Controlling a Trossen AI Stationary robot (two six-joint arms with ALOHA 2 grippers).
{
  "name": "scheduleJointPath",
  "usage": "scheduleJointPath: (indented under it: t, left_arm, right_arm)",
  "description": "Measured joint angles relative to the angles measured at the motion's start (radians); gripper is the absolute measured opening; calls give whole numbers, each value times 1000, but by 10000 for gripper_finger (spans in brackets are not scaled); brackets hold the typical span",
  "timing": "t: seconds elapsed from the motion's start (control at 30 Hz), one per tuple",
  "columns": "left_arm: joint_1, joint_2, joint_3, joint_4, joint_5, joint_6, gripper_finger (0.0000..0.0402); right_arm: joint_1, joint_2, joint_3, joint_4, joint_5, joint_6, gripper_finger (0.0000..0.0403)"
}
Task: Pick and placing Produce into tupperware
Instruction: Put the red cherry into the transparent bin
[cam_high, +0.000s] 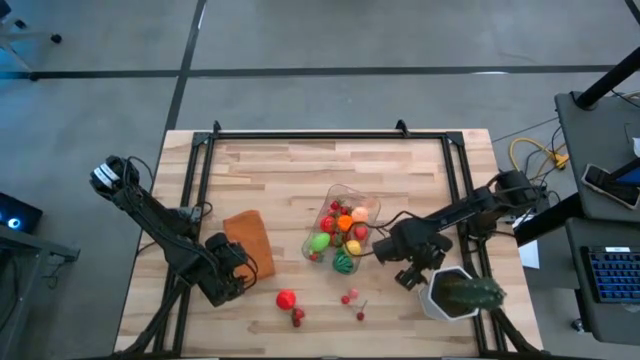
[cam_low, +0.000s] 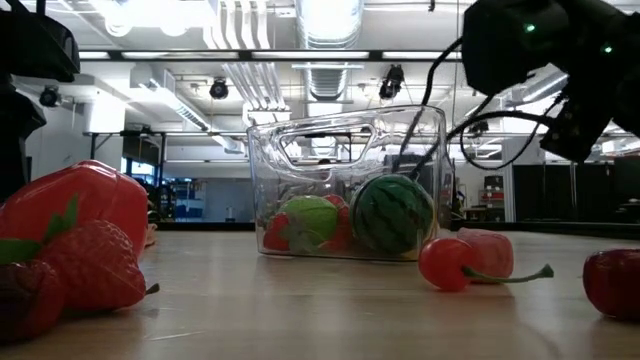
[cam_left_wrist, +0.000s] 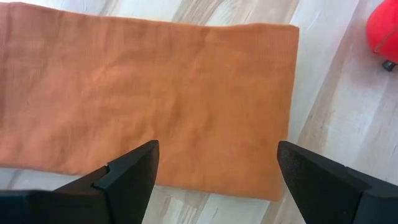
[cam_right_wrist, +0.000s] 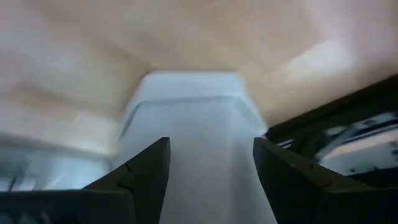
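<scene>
Saw the clear tupperware (cam_high: 345, 225) mid-worktop (cam_high: 300, 170), already packed with mixed produce (cam_high: 340, 238), a few red bits (cam_high: 287, 299) loose near the front edge. Spotted right claw (cam_high: 425, 268) just beside it by the white pot (cam_high: 445, 297), parted, empty. Left claw (cam_left_wrist: 214, 165) wide open, gripping nothing, over the orange cloth (cam_left_wrist: 143, 93).
</scene>
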Motion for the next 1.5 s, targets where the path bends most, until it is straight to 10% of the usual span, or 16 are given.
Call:
scheduleJointPath:
  t: [0.2, 0.67, 0.97, 1.5]
  left_arm:
    - [0, 1, -2, -1, 0, 1, 311]
    - [0, -4, 3, 4, 4, 1, 311]
    - [-1, -5, 2, 7, 38, 0, 311]
    - [-1, -5, -4, 7, 57, 10, 311]
  right_arm:
    - [49, -19, 43, 82, 231, 65, 224]
    - [76, 103, 214, 549, 88, -196, 224]
    - [167, 317, 419, 532, 120, -450, 224]
    - [234, 462, 691, 254, 493, -400, 224]
